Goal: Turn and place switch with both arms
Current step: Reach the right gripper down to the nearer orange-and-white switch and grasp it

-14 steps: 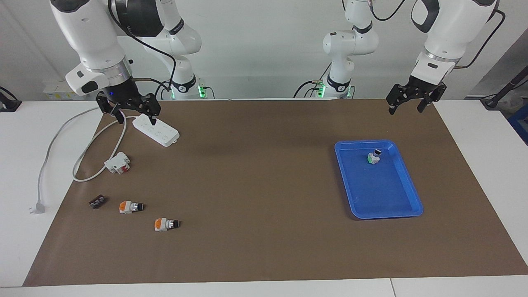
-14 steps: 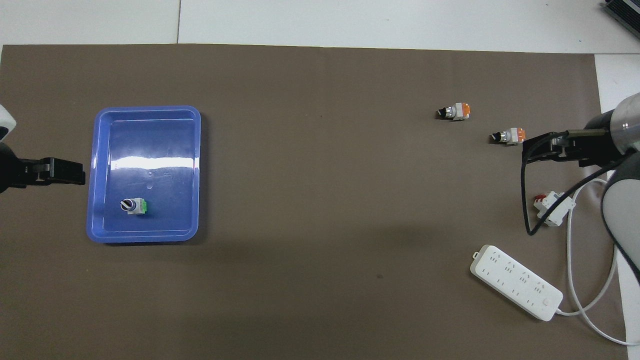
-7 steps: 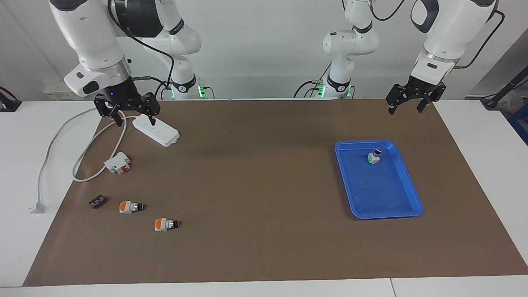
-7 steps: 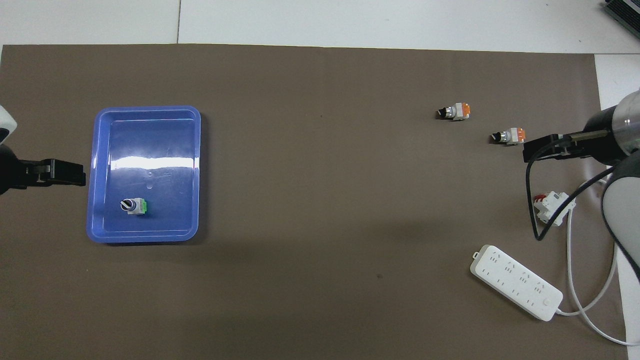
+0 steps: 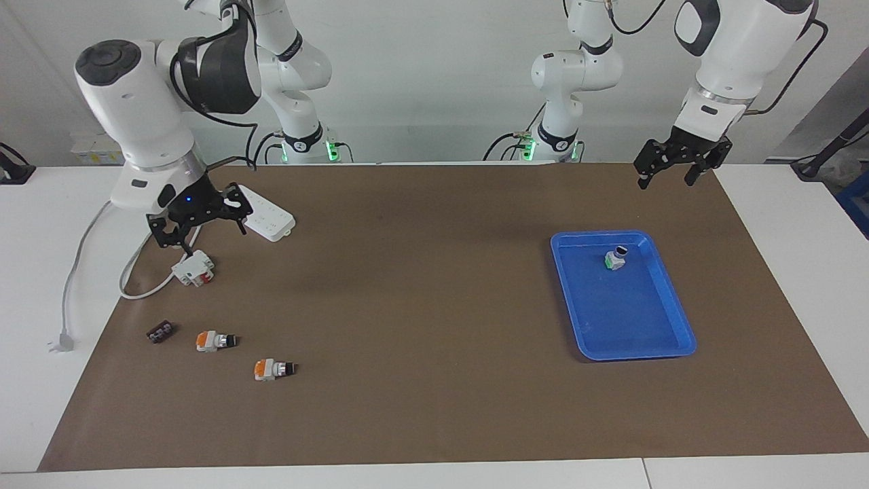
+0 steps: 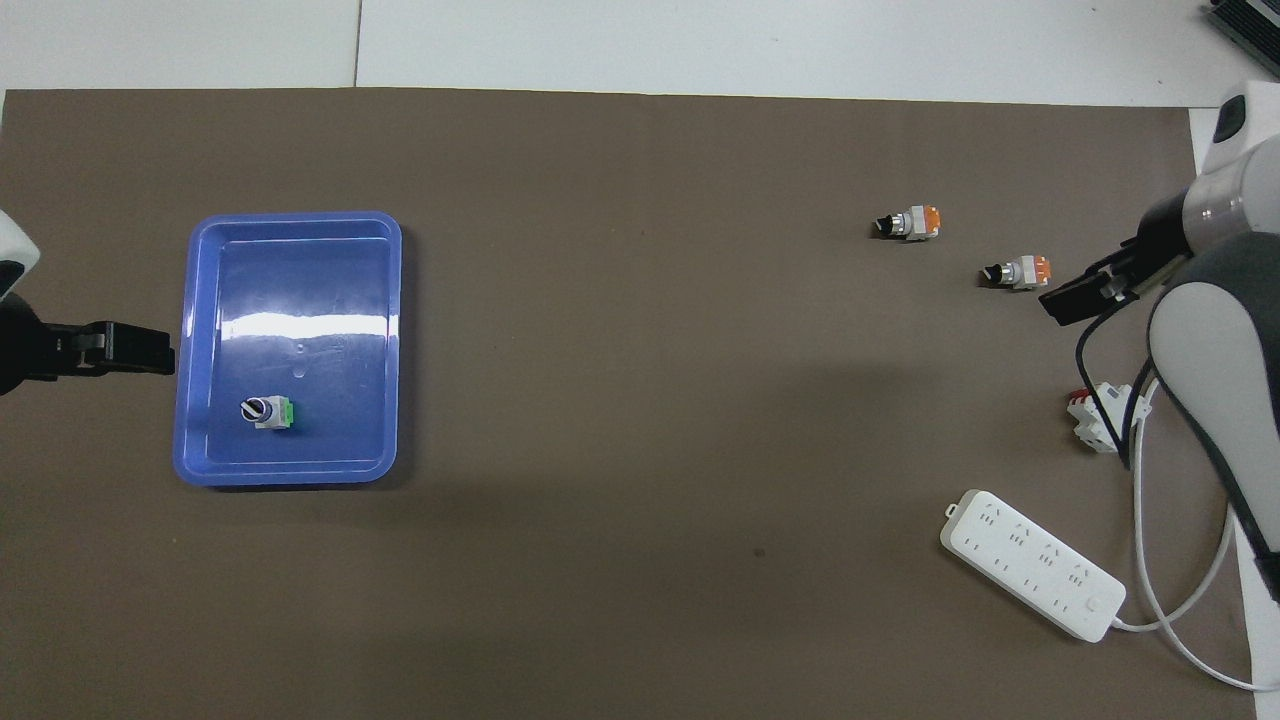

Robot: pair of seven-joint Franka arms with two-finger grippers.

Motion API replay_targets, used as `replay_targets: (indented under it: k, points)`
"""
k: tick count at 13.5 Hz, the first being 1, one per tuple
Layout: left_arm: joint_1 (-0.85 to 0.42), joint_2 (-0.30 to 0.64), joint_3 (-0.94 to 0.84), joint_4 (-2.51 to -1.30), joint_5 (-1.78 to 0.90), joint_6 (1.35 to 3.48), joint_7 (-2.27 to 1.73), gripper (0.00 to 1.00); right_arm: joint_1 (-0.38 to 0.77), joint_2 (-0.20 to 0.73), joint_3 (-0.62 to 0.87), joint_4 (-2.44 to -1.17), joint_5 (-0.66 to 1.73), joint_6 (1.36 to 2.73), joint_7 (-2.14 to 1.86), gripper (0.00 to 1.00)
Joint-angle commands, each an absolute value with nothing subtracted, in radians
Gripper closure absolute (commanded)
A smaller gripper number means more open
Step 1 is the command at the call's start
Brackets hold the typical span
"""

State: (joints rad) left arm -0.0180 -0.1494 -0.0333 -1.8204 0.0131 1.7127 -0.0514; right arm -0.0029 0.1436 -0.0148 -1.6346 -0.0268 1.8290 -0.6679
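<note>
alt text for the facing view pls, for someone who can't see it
One switch stands in a blue tray; two more lie on the brown mat. The open right end effector hangs above a white-and-red block; the open left end effector waits raised.

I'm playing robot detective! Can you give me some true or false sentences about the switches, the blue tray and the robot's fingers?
1. One switch stands in the blue tray. True.
2. Three switches lie on the brown mat. False: two, one nearer the robots than the other.
3. The right gripper holds a switch. False: its fingers are open and empty.
4. The left gripper is open. True.
</note>
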Motion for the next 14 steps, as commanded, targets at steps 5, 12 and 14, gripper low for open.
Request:
replay_targets:
  k: [5, 12, 14]
  points:
    - [-0.015, -0.187, -0.034, -1.873, 0.026, 1.750, -0.055, 0.00, -0.063, 0.342, -0.008, -1.617, -0.034, 2.038, -1.328, 0.00]
    - [-0.015, -0.192, -0.034, -1.879, 0.026, 1.759, -0.057, 0.00, -0.175, 0.509, 0.052, -1.615, -0.046, 2.161, -1.791, 0.00]
    - [-0.015, -0.193, -0.034, -1.884, 0.026, 1.763, -0.057, 0.00, -0.189, 0.538, 0.061, -1.617, -0.051, 2.201, -1.885, 0.00]
